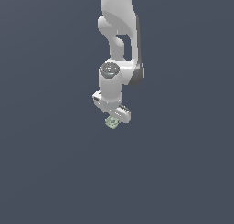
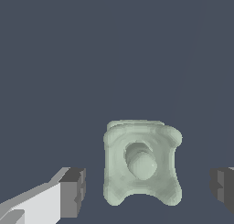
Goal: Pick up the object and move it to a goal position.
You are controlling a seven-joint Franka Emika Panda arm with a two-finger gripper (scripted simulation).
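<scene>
The object [image 2: 140,162] is a pale green, lobed, knobbly piece with a round knob in its hollow middle. In the wrist view it lies between my two dark finger pads [image 2: 73,192], with a clear gap on each side. My gripper [image 2: 148,191] is open around it and touches it on neither side. In the exterior view the object [image 1: 111,122] peeks out just under the white gripper [image 1: 114,120], which points straight down from the arm.
A plain dark grey-blue surface [image 1: 55,173] fills both views. No other objects show.
</scene>
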